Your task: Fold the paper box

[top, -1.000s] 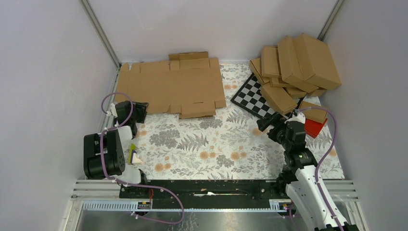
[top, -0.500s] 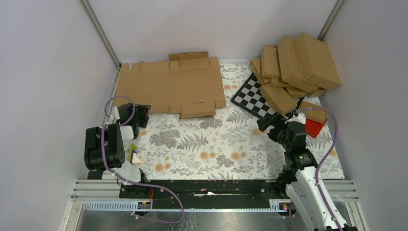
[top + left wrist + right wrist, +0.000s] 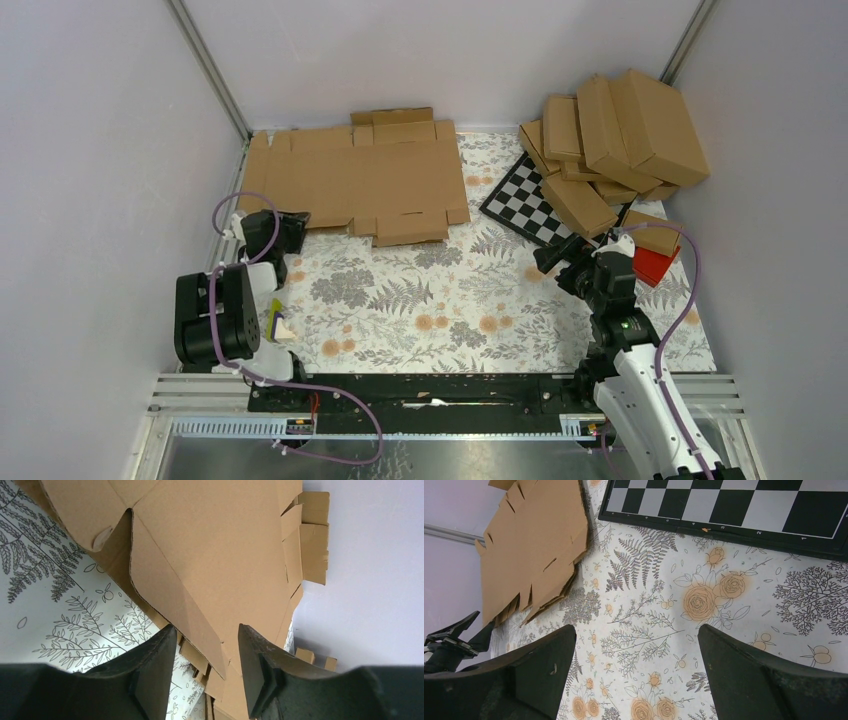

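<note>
The paper box (image 3: 360, 175) lies as a flat brown die-cut sheet at the back left of the table, on top of more flat sheets. My left gripper (image 3: 297, 226) is at its near-left corner. In the left wrist view the gripper (image 3: 206, 636) is open, and a raised edge of the paper box (image 3: 215, 545) runs between the two fingers with a gap on each side. My right gripper (image 3: 553, 265) hangs open over the flowered cloth at the right with nothing in it (image 3: 636, 635). From there the paper box (image 3: 534, 545) shows far off.
A pile of folded brown cartons (image 3: 615, 140) fills the back right corner. A black-and-white checkered board (image 3: 530, 205) lies beside it. A small red block (image 3: 655, 265) sits behind the right arm. Grey walls close in left, back and right.
The left arm shifted a little toward the near edge and came back to the box's corner. The right arm has not moved.
</note>
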Robot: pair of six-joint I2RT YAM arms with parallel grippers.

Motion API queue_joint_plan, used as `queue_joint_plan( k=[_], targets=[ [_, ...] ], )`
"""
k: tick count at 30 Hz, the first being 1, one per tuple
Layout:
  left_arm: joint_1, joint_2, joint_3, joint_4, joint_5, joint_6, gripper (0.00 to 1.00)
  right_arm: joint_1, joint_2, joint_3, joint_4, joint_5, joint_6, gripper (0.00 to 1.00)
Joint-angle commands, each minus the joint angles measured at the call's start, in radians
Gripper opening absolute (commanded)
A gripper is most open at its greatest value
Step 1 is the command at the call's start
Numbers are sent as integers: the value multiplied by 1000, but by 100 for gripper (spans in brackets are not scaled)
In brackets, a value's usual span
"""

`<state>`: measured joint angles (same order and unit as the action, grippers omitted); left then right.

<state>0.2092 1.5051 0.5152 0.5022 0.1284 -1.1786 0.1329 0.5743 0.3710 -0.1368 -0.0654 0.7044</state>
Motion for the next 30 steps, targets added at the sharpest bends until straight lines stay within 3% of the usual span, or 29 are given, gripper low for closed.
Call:
queue_joint_plan(
  k=[1,7,12,16,22,30],
  targets=[
    [-4,44,25,115,37,-16,47,4,0,43,33,2,-16,99],
    [-4,82,35,147,53,-29,43,4,-7,40,33,8,-23,100],
    [-4,106,30,161,60,-51,32,4,6,48,34,5,-20,100],
    [-4,93,24,172,61,-46,1,4,-7,48,33,-3,-20,100],
    [-26,-38,34,123,110,-39,0,4,-22,48,27,-24,-33,100],
    [-93,-380,34,-124,169,5,0,4,-13,89,-17,-73,-50,100]
  ],
)
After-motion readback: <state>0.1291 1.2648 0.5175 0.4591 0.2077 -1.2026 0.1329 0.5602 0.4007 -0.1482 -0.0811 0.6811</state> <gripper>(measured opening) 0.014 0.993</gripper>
